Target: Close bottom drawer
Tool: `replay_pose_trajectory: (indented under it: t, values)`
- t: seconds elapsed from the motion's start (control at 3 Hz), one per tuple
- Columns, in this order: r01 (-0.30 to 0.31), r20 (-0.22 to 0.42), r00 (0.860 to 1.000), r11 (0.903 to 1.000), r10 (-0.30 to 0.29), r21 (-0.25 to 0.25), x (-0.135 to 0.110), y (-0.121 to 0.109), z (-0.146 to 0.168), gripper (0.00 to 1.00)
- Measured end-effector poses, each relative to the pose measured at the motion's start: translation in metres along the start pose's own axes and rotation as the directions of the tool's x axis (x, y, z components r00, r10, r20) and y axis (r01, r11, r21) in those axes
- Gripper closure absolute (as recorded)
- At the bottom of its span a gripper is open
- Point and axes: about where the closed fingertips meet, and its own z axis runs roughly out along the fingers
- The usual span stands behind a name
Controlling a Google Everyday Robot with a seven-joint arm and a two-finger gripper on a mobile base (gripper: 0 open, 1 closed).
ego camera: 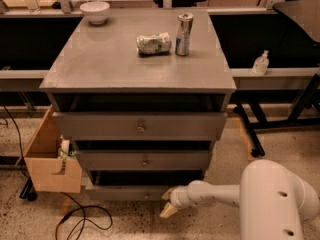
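at six o'clock, bottom drawer [125, 192] stands slightly out, grey front narrow, knob barely discernible, three o'clock end masked by pincer [168, 202], tips apart.

Place: we see a lab | up-right of our gripper [168, 203], low at the cabinet [135, 69] foot: sanitiser bottle [260, 63], black benches [242, 34] | left: loose cable [100, 207], speckled floor [285, 144]

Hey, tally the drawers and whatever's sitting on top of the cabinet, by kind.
Drawers: 3 (top drawer, middle drawer, bottom drawer)
Cans: 2 (upright can, crushed can)
Bowls: 1 (white bowl)
Total: 6
Gripper is low, at the bottom drawer's front.
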Motion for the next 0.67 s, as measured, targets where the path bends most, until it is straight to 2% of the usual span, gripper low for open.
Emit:
replay_pose_trajectory:
  t: [0.33, 0.67]
  values:
    - [-0.055, -0.030, 0.998, 0.9984, 0.054, -0.012, 0.012, 0.031, -0.013, 0.00]
    - [-0.082, -0.047, 0.996, 0.9964, 0.081, -0.022, 0.020, 0.047, -0.018, 0.00]
